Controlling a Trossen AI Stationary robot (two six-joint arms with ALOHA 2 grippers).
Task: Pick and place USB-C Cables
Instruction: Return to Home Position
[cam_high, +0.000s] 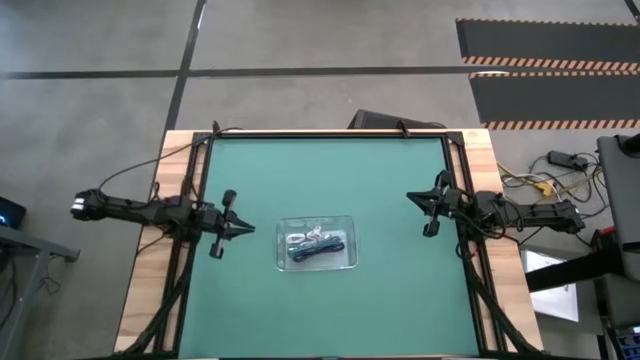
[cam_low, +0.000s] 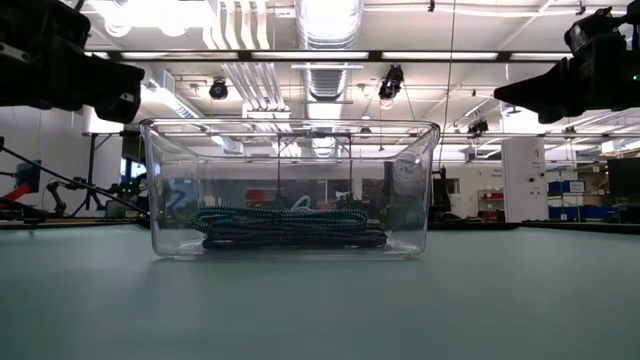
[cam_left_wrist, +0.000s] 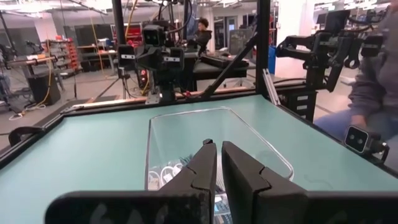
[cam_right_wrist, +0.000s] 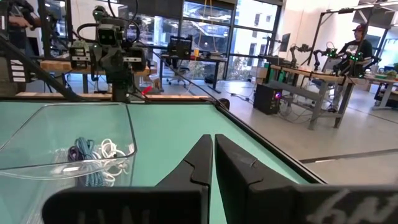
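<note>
A clear tray (cam_high: 317, 243) stands on the green table mat, and the USB-C cables lie bundled on its floor. In the low view a teal cable (cam_low: 280, 215) rests on a black one (cam_low: 295, 240), with a bit of white cable (cam_low: 300, 203) behind. The right wrist view shows white loops (cam_right_wrist: 112, 149) and a teal coil (cam_right_wrist: 93, 177) against the tray's wall. My left gripper (cam_high: 243, 229) hovers just left of the tray, shut and pointing at it. My right gripper (cam_high: 412, 198) hovers well to the tray's right, shut. Both are above the table and hold nothing.
The green mat (cam_high: 390, 300) lies bare around the tray. A black frame (cam_high: 330, 134) runs along the table's far edge and its sides. Beyond the table a seated person (cam_left_wrist: 373, 87) and other robot stands (cam_right_wrist: 115, 43) show.
</note>
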